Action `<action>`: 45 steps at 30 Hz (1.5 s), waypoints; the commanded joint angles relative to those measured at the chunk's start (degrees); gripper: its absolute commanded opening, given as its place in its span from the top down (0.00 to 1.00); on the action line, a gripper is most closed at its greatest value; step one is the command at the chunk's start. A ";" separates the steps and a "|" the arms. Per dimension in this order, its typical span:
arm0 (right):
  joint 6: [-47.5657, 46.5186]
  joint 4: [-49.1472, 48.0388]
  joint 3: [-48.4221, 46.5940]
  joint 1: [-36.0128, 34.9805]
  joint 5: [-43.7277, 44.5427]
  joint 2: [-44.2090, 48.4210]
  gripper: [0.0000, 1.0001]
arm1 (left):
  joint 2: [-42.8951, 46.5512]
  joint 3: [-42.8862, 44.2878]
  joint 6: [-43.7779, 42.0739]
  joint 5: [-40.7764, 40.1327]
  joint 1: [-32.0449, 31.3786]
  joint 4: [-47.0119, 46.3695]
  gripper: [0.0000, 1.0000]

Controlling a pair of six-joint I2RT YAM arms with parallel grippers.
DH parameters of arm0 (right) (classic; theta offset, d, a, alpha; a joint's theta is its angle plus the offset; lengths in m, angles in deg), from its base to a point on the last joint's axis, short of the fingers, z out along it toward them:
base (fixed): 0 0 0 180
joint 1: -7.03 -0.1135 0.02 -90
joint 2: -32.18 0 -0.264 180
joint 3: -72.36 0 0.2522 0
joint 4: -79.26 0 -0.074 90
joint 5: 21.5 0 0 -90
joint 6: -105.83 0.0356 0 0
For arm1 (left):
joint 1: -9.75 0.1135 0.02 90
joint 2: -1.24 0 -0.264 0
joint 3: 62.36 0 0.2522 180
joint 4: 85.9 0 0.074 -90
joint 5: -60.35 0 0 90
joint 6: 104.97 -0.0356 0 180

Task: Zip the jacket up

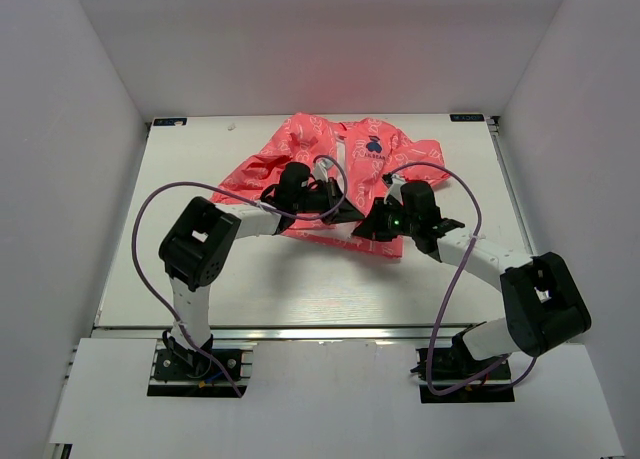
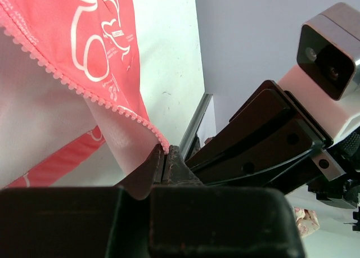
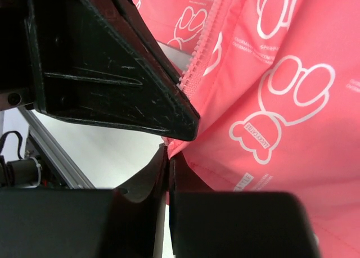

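The coral-pink jacket (image 1: 330, 159) with white print lies at the far middle of the table, its dark blue emblem (image 1: 373, 145) showing near the collar. Both grippers meet at its near hem. My left gripper (image 1: 345, 211) is shut on the bottom end of one zipper edge; in the left wrist view the pink teeth (image 2: 84, 92) run down into the closed tips of that gripper (image 2: 163, 151). My right gripper (image 1: 372, 222) is shut on the jacket's hem corner (image 3: 191, 140), fabric pinched between the tips of that gripper (image 3: 169, 157). The other zipper row (image 3: 202, 44) runs up beside the left fingers.
The white table (image 1: 290, 279) has white walls on three sides. A metal rail (image 1: 330, 329) runs along its near edge. The right arm's camera housing (image 2: 329, 50) and dark fingers (image 2: 264, 140) sit right next to my left gripper.
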 commanded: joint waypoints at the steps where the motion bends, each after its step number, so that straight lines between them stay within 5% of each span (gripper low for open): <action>1: -0.89 -1.11 -0.56 -0.09 -2.00 0.64 1.00 | 4.18 0.13 -0.51 -0.89 -0.32 0.44 1.00; 3: -0.80 0.29 -0.91 -0.09 0.45 1.34 1.00 | 4.44 1.79 -2.78 -0.88 -0.32 5.53 1.00; 6: -1.24 3.88 -1.70 0.17 2.84 1.87 1.00 | 5.93 4.69 -9.98 -3.68 -0.23 19.13 0.40; 7: -1.59 4.68 -2.05 0.26 3.01 2.04 1.00 | 6.37 5.48 -14.79 -7.96 -0.23 28.22 0.12; 8: -1.94 5.39 -2.14 0.35 3.28 2.22 1.00 | 7.51 6.36 -16.75 -10.70 -0.23 32.66 0.04; 12: -3.44 8.20 -2.05 0.96 4.85 3.62 1.00 | 8.40 12.25 -25.72 -24.50 -0.32 51.31 0.02; 21: -6.60 15.23 -3.99 1.23 7.14 4.50 1.00 | -1.77 26.22 -35.04 -39.18 -0.32 65.04 0.05; 33: -8.28 17.43 -4.78 1.32 8.64 3.80 1.00 | -8.56 33.96 -44.72 -41.75 -1.02 67.16 0.11; 45: -7.84 16.73 -3.73 1.32 9.25 2.75 1.00 | -11.11 33.97 -40.43 -46.22 -3.13 64.88 0.12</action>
